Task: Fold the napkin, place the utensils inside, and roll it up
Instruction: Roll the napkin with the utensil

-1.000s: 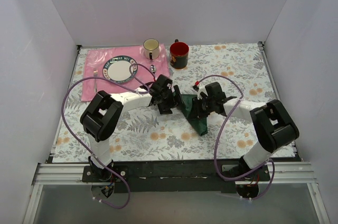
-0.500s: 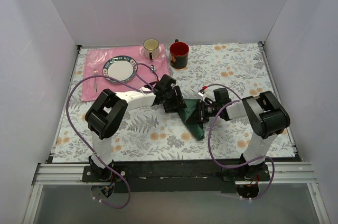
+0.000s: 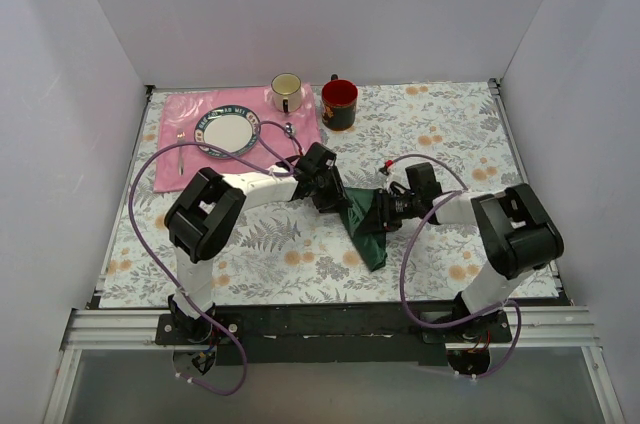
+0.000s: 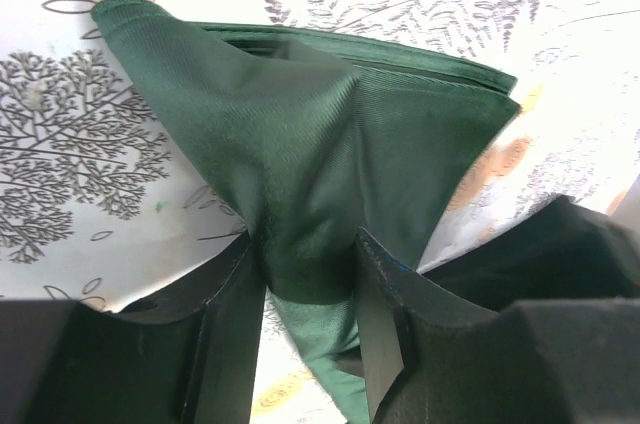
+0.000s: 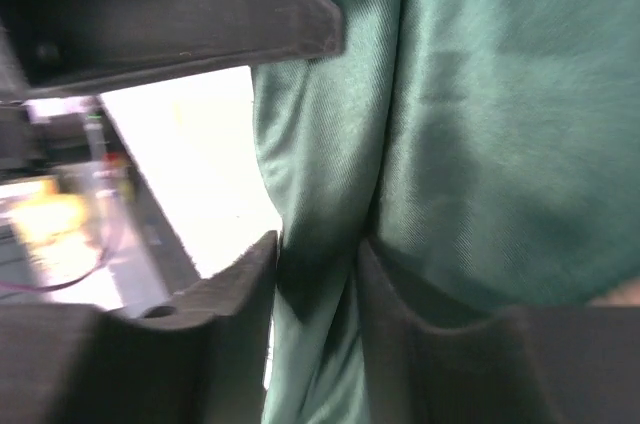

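The dark green napkin lies bunched and folded on the patterned table between the two arms. My left gripper is shut on the napkin's upper left edge; in the left wrist view the cloth is pinched between my fingers. My right gripper is opening, partly open around its right side; in the right wrist view the green cloth fills the frame and a fold sits between my fingers. The black-handled utensils are not in view.
A pink placemat at the back left holds a plate and a small silver fork. A cream mug and a red mug stand at the back.
Both grippers have moved a little with the napkin. The right gripper has turned a little.
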`<state>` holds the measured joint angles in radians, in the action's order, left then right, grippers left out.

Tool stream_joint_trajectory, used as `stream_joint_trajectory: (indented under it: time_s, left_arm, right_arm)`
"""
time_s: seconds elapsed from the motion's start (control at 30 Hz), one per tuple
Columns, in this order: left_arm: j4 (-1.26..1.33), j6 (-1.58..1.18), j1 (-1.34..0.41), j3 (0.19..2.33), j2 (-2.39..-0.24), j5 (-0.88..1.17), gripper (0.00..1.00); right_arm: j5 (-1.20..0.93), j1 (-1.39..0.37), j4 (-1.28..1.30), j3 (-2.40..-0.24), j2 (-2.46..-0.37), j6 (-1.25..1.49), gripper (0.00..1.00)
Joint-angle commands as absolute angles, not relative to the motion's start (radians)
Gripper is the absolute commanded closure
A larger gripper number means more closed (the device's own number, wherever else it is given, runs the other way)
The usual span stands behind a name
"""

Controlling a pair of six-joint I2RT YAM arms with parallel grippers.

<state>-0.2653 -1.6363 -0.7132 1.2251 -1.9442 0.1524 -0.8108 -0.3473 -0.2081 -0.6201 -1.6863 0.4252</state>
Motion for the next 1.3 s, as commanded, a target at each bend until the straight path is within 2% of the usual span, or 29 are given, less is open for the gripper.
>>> stream_joint_trajectory:
  time_s: [0.0, 0.1, 0.27, 0.3, 0.6, 0.73, 0.83, 0.93, 1.03, 1.07, 1.1, 1.13, 1.17, 1.2, 1.27]
  left_arm:
    - [-0.344, -1.588, -0.712, 1.229, -1.99, 0.129, 0.71]
    - [-0.345, -1.585, -0.712, 1.232, -1.993, 0.14, 0.71]
    - [-0.354, -1.583, -0.712, 1.241, -1.996, 0.156, 0.71]
    - [-0.356, -1.583, -0.712, 1.246, -1.999, 0.163, 0.71]
    - [-0.357, -1.594, -0.698, 1.256, -2.039, 0.23, 0.72]
    - [-0.35, -1.601, -0.689, 1.255, -2.043, 0.25, 0.73]
    - [-0.35, -1.601, -0.687, 1.256, -2.037, 0.252, 0.73]
    - [-0.351, -1.589, -0.687, 1.256, -2.029, 0.249, 0.73]
    - [-0.359, -1.572, -0.687, 1.259, -2.019, 0.236, 0.73]
    - [-0.362, -1.566, -0.687, 1.262, -2.017, 0.232, 0.73]
    - [-0.364, -1.554, -0.687, 1.264, -2.016, 0.227, 0.73]
    - [-0.365, -1.546, -0.687, 1.269, -2.014, 0.227, 0.7]
    - [-0.368, -1.54, -0.686, 1.273, -2.011, 0.226, 0.68]
    - [-0.373, -1.536, -0.684, 1.282, -2.01, 0.224, 0.65]
    - [-0.377, -1.522, -0.683, 1.285, -1.987, 0.207, 0.52]
  right_arm:
    - [-0.542, -0.389, 0.135, -0.742, -1.546, 0.189, 0.46]
    - [-0.369, -0.458, 0.265, -0.813, -1.487, 0.118, 0.35]
    - [-0.079, -0.654, 0.354, -0.882, -1.436, 0.083, 0.27]
    - [0.031, -0.687, 0.365, -0.893, -1.434, 0.089, 0.25]
    - [0.507, -0.992, 0.38, -0.916, -1.552, 0.152, 0.22]
    - [0.603, -1.063, 0.409, -0.945, -1.649, 0.184, 0.26]
    - [0.626, -1.065, 0.419, -0.956, -1.698, 0.205, 0.31]
    - [0.632, -1.063, 0.41, -0.943, -1.701, 0.216, 0.41]
    - [0.598, -1.042, 0.38, -0.917, -1.674, 0.221, 0.6]
    - [0.566, -1.029, 0.364, -0.908, -1.664, 0.224, 0.7]
    - [0.546, -1.019, 0.354, -0.891, -1.655, 0.224, 0.75]
    - [0.525, -0.997, 0.342, -0.879, -1.637, 0.224, 0.81]
    - [0.465, -0.982, 0.319, -0.87, -1.629, 0.225, 0.94]
    - [0.434, -0.968, 0.305, -0.847, -1.62, 0.229, 0.99]
    - [0.326, -0.922, 0.278, -0.822, -1.589, 0.23, 0.99]
